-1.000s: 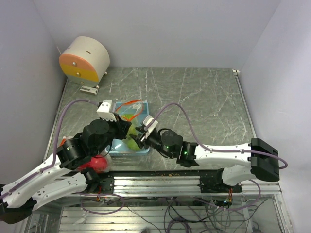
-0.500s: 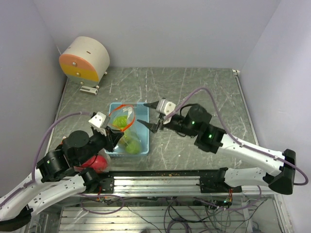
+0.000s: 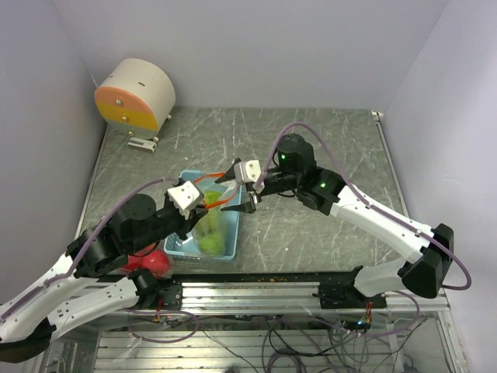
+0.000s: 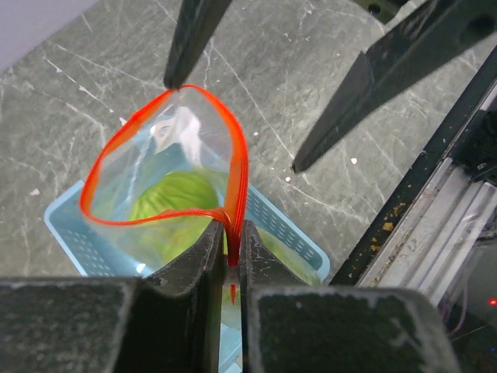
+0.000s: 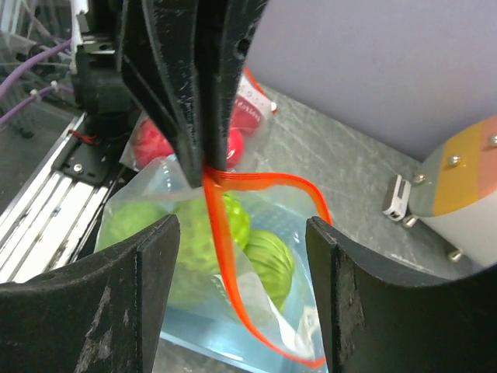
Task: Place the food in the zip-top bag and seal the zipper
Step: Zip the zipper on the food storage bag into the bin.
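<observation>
At the upper left of the top view, a white drum [image 3: 136, 95] with an orange and yellow face, standing on the grey table [image 3: 326, 148]. Lower left, a glossy red ball [image 3: 158, 264], outside the light blue tray [image 3: 186, 253] and just beside its lower left corner, half hidden by the left arm. Next to the right, the left hand [image 3: 200, 203], pressed together on the orange zipper of the zip-top bag [image 3: 211, 221] and pinching it at the near end of the mouth; in the left wrist view, fingers [image 4: 203, 264] clamped flat on the strip. Bag upright in the tray, mouth up and gaping in a loop, long axis of the mouth running from the pinch toward the upper right of the top view. Inside, low in the bag, green food: a ribbed cabbage-like head [image 5: 272, 260] and a paler green ball [image 5: 206, 225]. Farther right, the right hand [image 3: 227, 193], spread wide at the far end of the mouth, one fingertip [image 4: 185, 47] right at the zipper's rim, contact not clear, the other off to the side, gripping nothing.
</observation>
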You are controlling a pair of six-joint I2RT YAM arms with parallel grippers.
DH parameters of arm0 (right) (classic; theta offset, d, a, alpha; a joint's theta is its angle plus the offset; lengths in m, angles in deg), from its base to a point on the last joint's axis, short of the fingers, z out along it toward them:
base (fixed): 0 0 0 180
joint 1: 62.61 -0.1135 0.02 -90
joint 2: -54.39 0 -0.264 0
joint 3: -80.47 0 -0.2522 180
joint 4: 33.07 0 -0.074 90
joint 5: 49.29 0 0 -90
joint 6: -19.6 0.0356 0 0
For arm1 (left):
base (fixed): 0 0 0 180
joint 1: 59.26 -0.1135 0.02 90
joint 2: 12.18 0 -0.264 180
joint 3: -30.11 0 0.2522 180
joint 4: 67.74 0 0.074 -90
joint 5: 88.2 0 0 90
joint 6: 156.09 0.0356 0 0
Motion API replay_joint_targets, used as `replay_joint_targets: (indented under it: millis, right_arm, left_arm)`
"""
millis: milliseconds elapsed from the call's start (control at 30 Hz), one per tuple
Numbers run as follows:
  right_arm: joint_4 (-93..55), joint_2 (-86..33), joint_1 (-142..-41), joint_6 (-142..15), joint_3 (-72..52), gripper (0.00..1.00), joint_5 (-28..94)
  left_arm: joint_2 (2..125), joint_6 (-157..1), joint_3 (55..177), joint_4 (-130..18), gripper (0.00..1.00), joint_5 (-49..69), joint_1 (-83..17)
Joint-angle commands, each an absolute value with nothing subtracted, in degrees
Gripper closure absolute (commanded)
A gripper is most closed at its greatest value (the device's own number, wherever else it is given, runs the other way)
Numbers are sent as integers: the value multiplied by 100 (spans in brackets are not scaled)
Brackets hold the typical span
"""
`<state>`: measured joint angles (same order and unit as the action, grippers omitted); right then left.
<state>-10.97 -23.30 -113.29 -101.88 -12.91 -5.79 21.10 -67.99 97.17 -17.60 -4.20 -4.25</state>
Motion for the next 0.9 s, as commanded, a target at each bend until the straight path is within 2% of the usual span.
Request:
replay_joint_targets:
  millis: [0,200,400,600,767,867]
  right_arm:
    - [-897,-2381,-11297,-10434,-1368,34,-1039]
    - [-838,-2457,-11295,-10584,-1406,33,-1161]
    - [-603,-2866,-11289,-10854,-1258,33,-1132]
    - [58,-3500,-11149,-11320,-813,33,-1705]
    - [-715,-3636,-10928,-10843,-1057,34,-2153]
    - [-669,-3804,-10892,-10808,-925,40,-2465]
  left_arm:
    - [2444,-6043,10246,-1902,93,-397,-448]
    - [2911,-5546,10576,-1582,93,-696,-445]
    - [3089,-5137,10435,-1455,93,-222,-446]
    - [2912,-4905,10370,-1468,93,70,-449]
    - [2632,-4755,10337,-1543,93,375,-450]
    - [2524,-4746,10223,-1640,93,452,-448]
